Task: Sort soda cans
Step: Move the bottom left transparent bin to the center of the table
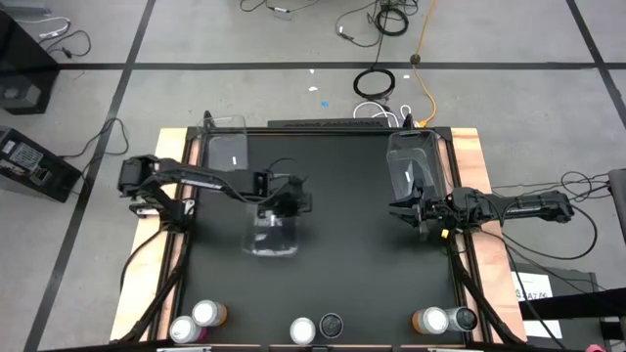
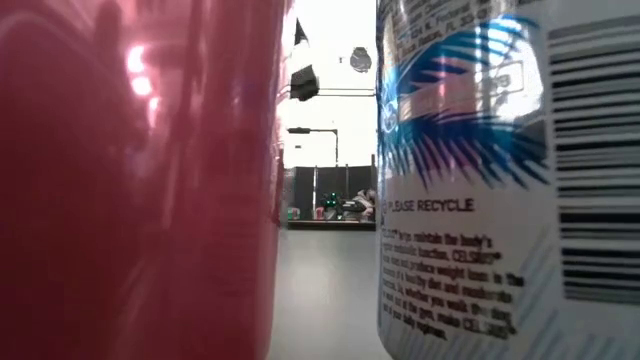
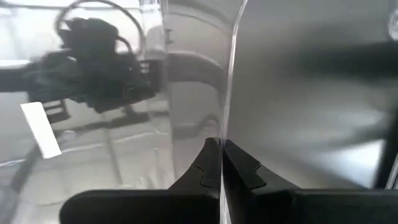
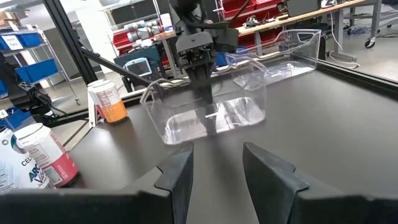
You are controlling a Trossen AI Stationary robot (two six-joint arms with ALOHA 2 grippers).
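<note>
Left tool (image 3: pixel 221 163): clamped on the thin wall of a clear bin (image 1: pixel 269 235), mid-tabletop (image 1: pixel 342 264).
Right tool (image 4: pixel 214 165): jaws apart, empty, beside a second bin (image 1: pixel 413 161).
Risk: the slick wall may slip from that narrow pinch, tipping the bin.
Soda cans (image 1: pixel 303 330): six, seemingly untouched, along the near tabletop edge, well apart from both tools.

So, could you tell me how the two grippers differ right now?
The left gripper is shut on a clear bin's wall; the right gripper is open and empty. The left is over the table's middle, the right near its right edge. Both are dark two-finger grippers.
</note>
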